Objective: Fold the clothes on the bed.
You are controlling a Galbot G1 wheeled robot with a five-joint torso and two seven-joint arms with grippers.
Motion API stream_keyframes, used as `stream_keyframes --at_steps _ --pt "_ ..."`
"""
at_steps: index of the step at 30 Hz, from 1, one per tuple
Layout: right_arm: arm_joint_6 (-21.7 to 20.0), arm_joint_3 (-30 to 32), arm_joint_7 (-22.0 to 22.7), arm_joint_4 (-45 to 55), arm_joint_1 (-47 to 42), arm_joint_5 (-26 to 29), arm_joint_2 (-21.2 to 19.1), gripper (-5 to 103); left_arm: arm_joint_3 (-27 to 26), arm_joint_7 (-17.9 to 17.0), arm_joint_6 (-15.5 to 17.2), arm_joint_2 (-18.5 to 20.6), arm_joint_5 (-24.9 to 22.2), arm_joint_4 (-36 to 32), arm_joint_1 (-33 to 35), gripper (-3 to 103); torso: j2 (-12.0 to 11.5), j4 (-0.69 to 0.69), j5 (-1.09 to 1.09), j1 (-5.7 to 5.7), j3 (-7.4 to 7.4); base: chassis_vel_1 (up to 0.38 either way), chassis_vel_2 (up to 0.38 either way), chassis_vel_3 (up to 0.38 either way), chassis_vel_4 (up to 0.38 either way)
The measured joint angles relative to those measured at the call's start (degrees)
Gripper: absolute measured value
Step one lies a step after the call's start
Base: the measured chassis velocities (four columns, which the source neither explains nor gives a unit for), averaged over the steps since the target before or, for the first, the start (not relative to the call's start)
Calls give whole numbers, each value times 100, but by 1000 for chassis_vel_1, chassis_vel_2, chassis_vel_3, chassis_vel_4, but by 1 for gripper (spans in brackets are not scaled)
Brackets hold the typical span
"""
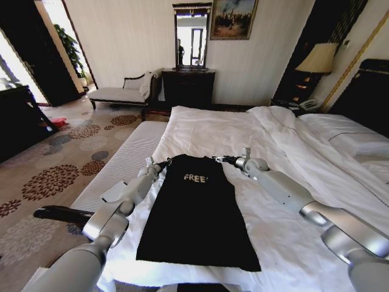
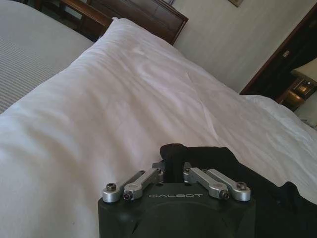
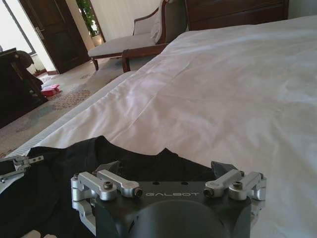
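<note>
The clothes, a black T-shirt (image 1: 194, 213) with pale "FREE!" lettering, lie flat on the bed's white duvet (image 1: 243, 131), sleeves tucked in, hem toward me. My left gripper (image 1: 159, 165) is at the shirt's left shoulder; in the left wrist view the gripper (image 2: 171, 166) is shut on a bunch of black fabric (image 2: 173, 151). My right gripper (image 1: 229, 160) sits at the right shoulder. In the right wrist view this gripper (image 3: 163, 166) stands open over the shirt's collar edge (image 3: 148, 161), and the left gripper (image 3: 15, 163) shows at the far side.
A white-cushioned bench (image 1: 118, 164) runs along the bed's left side. Pillows (image 1: 358, 143) lie at the right. A chaise (image 1: 124, 91), a dark dresser with mirror (image 1: 188, 85) and a lamp (image 1: 317, 58) stand by the far wall. Patterned carpet (image 1: 55, 176) lies to the left.
</note>
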Motion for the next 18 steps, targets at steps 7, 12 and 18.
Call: stream_keyframes --at_steps 7,12,18 --pt "96 -226 -181 -721 154 -470 196 100 11 -69 2 86 0 -227 105 1 0 -2 0 0 0 0 0 0 0" --pt "115 -284 -217 -1031 226 -525 347 100 44 -68 4 134 30 -316 146 1 0 1 -1 0 1 0 0 0 0" --pt "111 -343 -252 -1244 326 -563 482 100 108 -83 14 169 -8 -421 149 1 0 -1 0 0 0 0 0 0 0"
